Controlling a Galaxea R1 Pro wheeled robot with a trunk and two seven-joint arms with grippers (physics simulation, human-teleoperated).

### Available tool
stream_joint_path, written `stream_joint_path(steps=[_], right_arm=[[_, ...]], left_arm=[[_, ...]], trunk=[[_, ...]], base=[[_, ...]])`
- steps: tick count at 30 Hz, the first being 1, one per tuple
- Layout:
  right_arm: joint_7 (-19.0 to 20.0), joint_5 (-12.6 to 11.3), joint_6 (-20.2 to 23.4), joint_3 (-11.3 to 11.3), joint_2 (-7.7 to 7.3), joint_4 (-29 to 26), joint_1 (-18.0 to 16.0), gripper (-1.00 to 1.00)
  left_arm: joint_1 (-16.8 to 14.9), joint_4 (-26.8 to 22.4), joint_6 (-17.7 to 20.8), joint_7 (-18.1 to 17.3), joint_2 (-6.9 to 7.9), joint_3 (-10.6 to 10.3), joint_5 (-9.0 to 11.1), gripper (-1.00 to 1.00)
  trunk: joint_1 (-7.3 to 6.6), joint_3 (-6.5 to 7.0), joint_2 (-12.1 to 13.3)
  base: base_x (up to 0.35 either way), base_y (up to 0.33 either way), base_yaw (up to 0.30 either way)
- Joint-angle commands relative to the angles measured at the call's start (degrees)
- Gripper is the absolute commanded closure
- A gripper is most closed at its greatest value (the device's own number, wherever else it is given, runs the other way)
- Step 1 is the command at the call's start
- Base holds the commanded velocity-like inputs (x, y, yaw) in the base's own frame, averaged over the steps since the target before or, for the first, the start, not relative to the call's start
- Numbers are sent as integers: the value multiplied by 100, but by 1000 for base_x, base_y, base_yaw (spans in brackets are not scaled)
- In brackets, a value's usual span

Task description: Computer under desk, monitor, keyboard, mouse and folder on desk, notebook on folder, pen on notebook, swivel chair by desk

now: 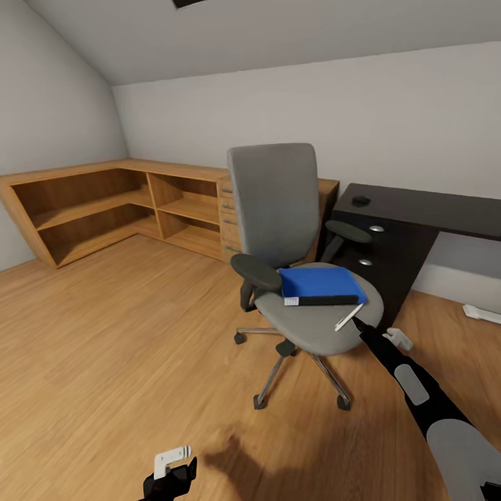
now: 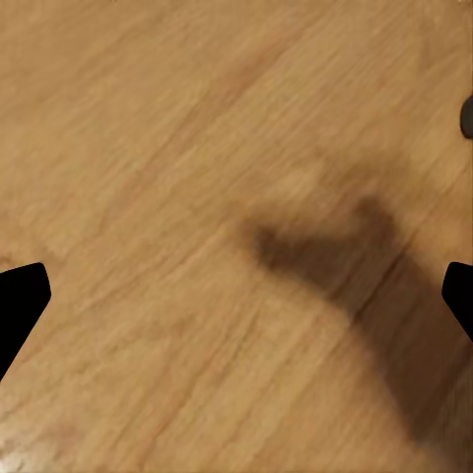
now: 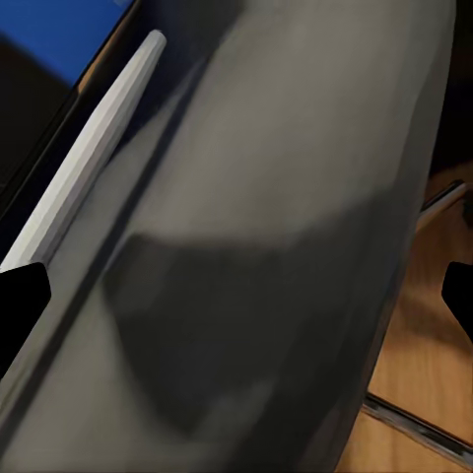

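A bright blue folder (image 1: 320,282) is seen lying flat on the grey padded seat of the swivel chair (image 1: 275,202). A black spine runs along the folder's near edge, and a pale pen (image 1: 347,317) lies slanted on the seat just beside it. The right gripper (image 3: 236,296) is held close above the seat, next to the pen, its fingers spread wide and grasping nothing. The glossy black desk (image 1: 417,209) stands just behind the chair, with a small black mouse (image 1: 360,200) on its top. The left gripper (image 2: 236,296) hangs low over the wooden floor (image 1: 118,334), fingers parted and empty. Wooden shelving (image 1: 104,205) lines the far wall.
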Motion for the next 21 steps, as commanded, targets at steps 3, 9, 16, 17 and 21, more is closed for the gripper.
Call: stream_joint_path(steps=[3, 9, 16, 17, 21], right_arm=[[16, -22, 48, -15, 10, 409, 1, -100], [16, -19, 48, -15, 4, 408, 1, -100], [16, -18, 48, -15, 4, 408, 1, -100], [16, -16, 48, -15, 5, 408, 1, -100], [16, -15, 48, -15, 5, 409, 1, -100]], left_arm=[[-3, 2, -15, 6, 0, 5, 38, -100], [-3, 2, -15, 5, -3, 6, 38, -100], [-3, 2, -15, 8, -4, 4, 38, -100], [-3, 2, -15, 6, -4, 6, 38, -100], [-3, 2, -15, 9, -3, 4, 38, -100]], trunk=[[0, -5, -1], [0, -5, -1], [0, -5, -1], [0, -5, -1], [0, -5, -1]], base=[[5, 0, 88], [1, 0, 187], [0, 0, 218], [0, 0, 220], [0, 0, 220]])
